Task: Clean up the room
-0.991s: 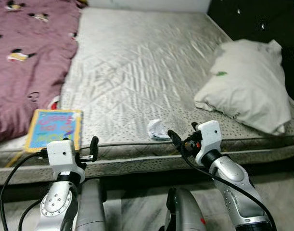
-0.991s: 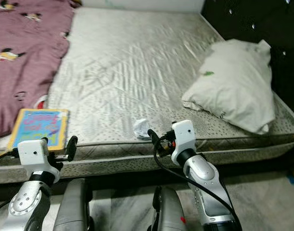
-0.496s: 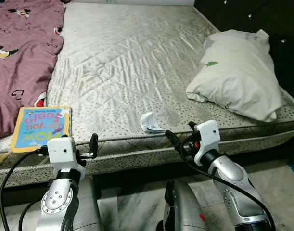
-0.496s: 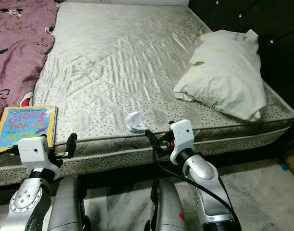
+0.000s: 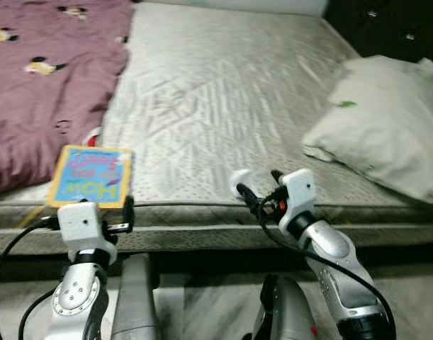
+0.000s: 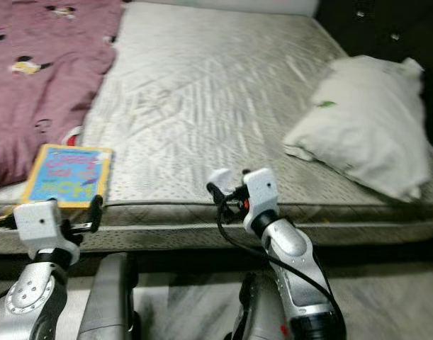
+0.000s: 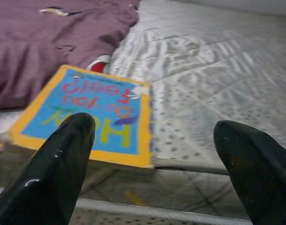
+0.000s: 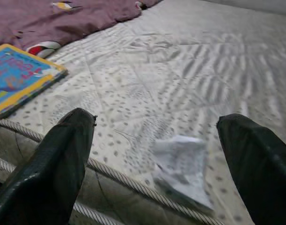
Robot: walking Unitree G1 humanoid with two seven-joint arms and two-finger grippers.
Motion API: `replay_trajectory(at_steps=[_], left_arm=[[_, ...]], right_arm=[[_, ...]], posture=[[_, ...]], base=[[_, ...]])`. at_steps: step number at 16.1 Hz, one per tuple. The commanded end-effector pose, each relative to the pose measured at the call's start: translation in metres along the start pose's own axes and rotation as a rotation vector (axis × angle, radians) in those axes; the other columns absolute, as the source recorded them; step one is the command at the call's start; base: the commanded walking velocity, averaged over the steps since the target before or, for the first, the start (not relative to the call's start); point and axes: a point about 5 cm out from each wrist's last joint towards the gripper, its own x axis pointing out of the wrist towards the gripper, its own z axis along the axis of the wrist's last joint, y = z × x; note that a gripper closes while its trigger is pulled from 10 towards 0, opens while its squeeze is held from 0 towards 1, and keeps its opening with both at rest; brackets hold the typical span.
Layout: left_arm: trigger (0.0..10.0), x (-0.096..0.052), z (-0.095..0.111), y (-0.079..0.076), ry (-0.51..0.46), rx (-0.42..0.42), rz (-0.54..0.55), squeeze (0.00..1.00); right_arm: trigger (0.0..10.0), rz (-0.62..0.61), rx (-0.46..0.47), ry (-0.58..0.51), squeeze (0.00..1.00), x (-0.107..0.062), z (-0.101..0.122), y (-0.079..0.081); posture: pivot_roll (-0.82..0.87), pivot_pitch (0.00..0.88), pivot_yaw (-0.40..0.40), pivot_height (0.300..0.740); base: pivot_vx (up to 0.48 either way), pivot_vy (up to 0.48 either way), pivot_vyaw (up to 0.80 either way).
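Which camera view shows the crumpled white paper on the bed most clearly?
The right wrist view: the crumpled paper lies near the mattress edge, unobstructed between the open right gripper fingers. In both eye views it is small and blurred, partly hidden behind that gripper. The left wrist view faces the book instead.

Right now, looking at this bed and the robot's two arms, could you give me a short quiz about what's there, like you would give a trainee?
1. True or false: the crumpled white paper scrap lies on the grey quilted mattress, just ahead of the right hand.
2. Which thing lies in front of the open left hand?
A. the white pillow
B. the yellow-edged blue picture book
C. the maroon patterned blanket
3. Fill in: the book lies beside the ____ blanket.

Key: 1 true. 2 B. 3 maroon.
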Motion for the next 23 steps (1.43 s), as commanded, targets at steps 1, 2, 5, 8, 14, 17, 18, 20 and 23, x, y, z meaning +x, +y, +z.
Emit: replay_trajectory(at_steps=[1,2,5,8,14,17,18,20,23], left_arm=[[10.0,-0.004,0.0,-0.002,0.001,0.012,-0.005,0.0],[10.0,-0.006,-0.003,-0.001,0.014,0.02,-0.005,0.0],[10.0,0.001,0.001,-0.001,-0.005,0.006,0.008,0.0],[10.0,0.007,0.004,-0.001,-0.018,-0.007,0.023,0.0],[10.0,0.001,0.009,0.001,-0.015,-0.014,0.037,0.0],[10.0,-0.006,0.011,0.004,-0.014,-0.002,0.053,0.0],[10.0,-0.011,0.017,-0.002,-0.04,0.077,-0.001,0.0],[10.0,-0.02,0.021,-0.009,-0.043,0.102,-0.036,0.0],[10.0,-0.036,0.02,-0.01,-0.001,0.114,-0.066,0.0]], right_arm=[[10.0,-0.026,0.018,0.024,0.0,-0.001,-0.005,-0.006],[10.0,-0.025,0.033,0.02,0.0,-0.002,-0.007,-0.005],[10.0,0.0,0.032,0.007,0.0,-0.002,-0.006,0.002],[10.0,0.056,-0.004,0.022,0.0,0.006,-0.006,0.011],[10.0,0.067,-0.068,0.073,0.0,0.021,-0.016,0.02],[10.0,0.025,-0.09,0.018,0.0,0.034,-0.009,0.021],[10.0,-0.007,-0.095,-0.022,0.0,0.043,0.0,0.02],[10.0,-0.029,-0.097,-0.044,0.0,0.053,0.006,0.021],[10.0,-0.004,-0.157,-0.062,0.0,0.07,0.012,0.03]], posture=[[0.02,0.093,-0.111,0.519],[0.02,0.083,-0.108,0.519],[0.01,0.065,-0.124,0.489],[0.0,0.119,-0.148,0.474],[0.05,0.152,-0.14,0.474],[0.08,0.178,-0.139,0.474],[0.12,0.203,-0.135,0.474],[0.14,0.221,-0.128,0.474],[0.18,0.258,-0.101,0.474]], base=[[0.0,0.0,0.0],[0.0,0.0,0.0],[0.0,0.0,0.0],[0.0,0.0,0.0],[0.0,0.0,0.0],[0.0,0.0,0.0],[0.0,0.0,0.0],[0.0,0.0,0.0],[0.0,0.0,0.0]])
